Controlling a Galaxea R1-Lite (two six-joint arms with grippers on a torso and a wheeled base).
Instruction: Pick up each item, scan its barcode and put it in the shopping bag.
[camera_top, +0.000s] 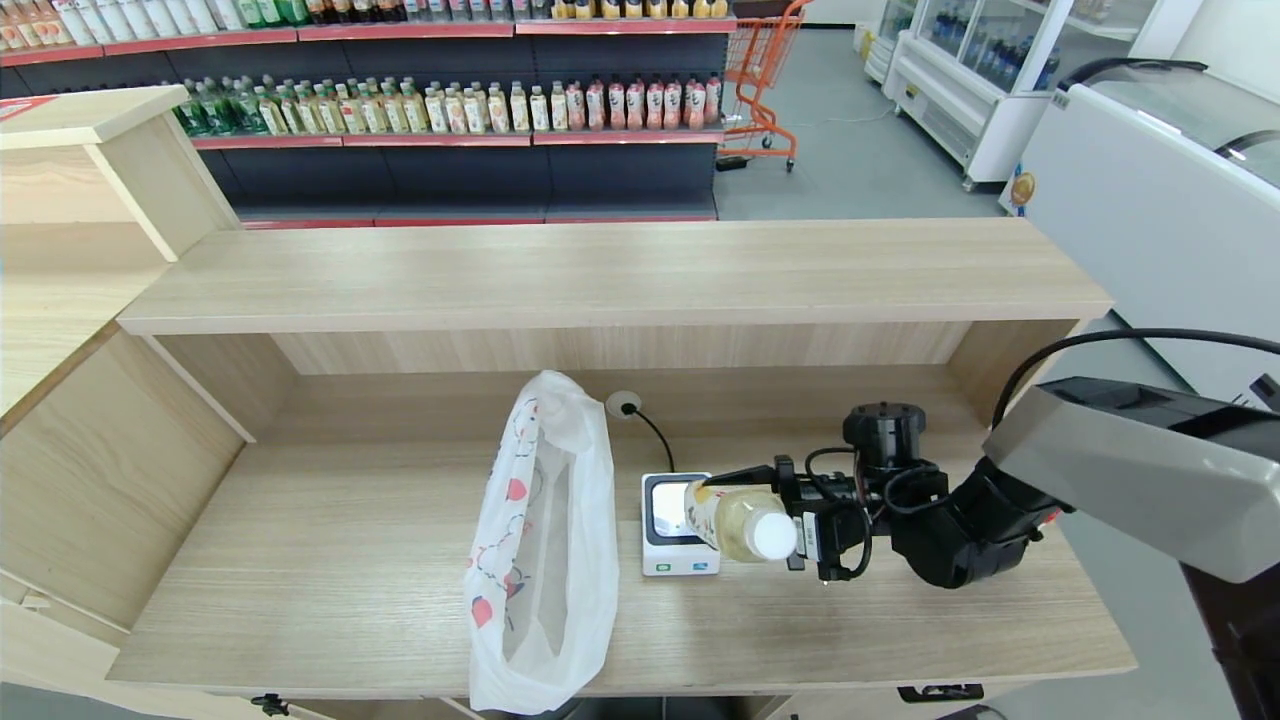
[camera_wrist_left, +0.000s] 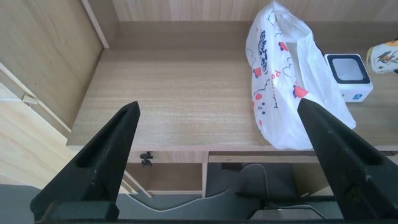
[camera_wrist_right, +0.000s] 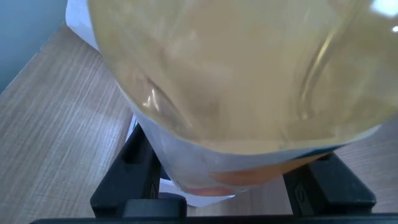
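Bottle (camera_top: 738, 520): clear smooth plastic, pale yellow liquid, round white cap, printed label. It lies on its side, clamped in the right gripper (camera_top: 770, 515), whose black jaws are closed on its body, above the boxy white scanner (camera_top: 672, 545) with a glossy window. Just beside the scanner, a crinkled white printed shopping bag (camera_top: 545, 540) lies on the wood-grain counter (camera_top: 330, 560). Left gripper (camera_wrist_left: 217, 109): jaws spread wide, holding nothing.

A shop: bottle-lined shelves (camera_top: 400, 141), a counter (camera_top: 600, 270) (orange trolley (camera_top: 764, 60) behind).
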